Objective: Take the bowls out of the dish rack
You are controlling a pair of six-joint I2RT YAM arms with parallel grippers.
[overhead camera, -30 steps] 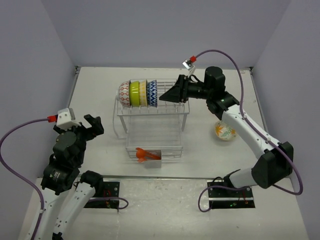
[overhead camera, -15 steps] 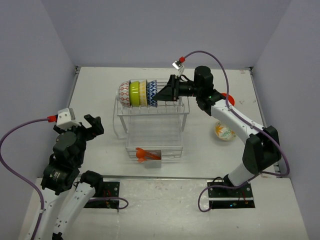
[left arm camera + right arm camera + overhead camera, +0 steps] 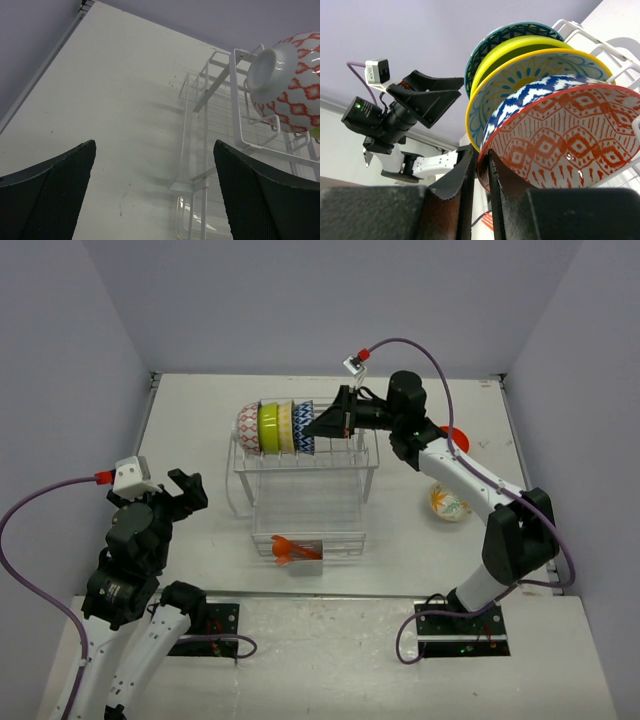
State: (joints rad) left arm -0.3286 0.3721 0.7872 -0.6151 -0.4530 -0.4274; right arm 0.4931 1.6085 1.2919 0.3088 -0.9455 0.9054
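We see a pale table (image 3: pixel 200 420) between grey walls, with the white wire dish rack (image 3: pixel 310 490) standing near its middle. The right arm (image 3: pixel 470 480) reaches across from the right side to the rack's upper shelf. The left arm (image 3: pixel 130 560) is drawn up at the near left corner, well apart from the rack.

Four bowls stand on edge in a tight row on the upper shelf. From left to right they are a red-patterned bowl (image 3: pixel 247 427), a lime green bowl (image 3: pixel 268 425), a cream-yellow bowl (image 3: pixel 286 426) and a blue-patterned bowl (image 3: pixel 303 427). Its inside, in the right wrist view, is orange-red patterned.

The right jaws are pinched onto the rim of the blue-patterned bowl at the right end of the row, one finger on each side of the rim. The left jaws stand wide apart and hold nothing, aimed toward the rack's left end, where we see the red-patterned bowl's white foot.

Two more bowls are on the table to the right of the rack. A white floral bowl (image 3: pixel 449 502) lies just beside the right arm, and a plain orange bowl (image 3: pixel 455 437) is partly hidden behind that arm. Orange utensils (image 3: pixel 290 549) lie in the rack's small front holder.
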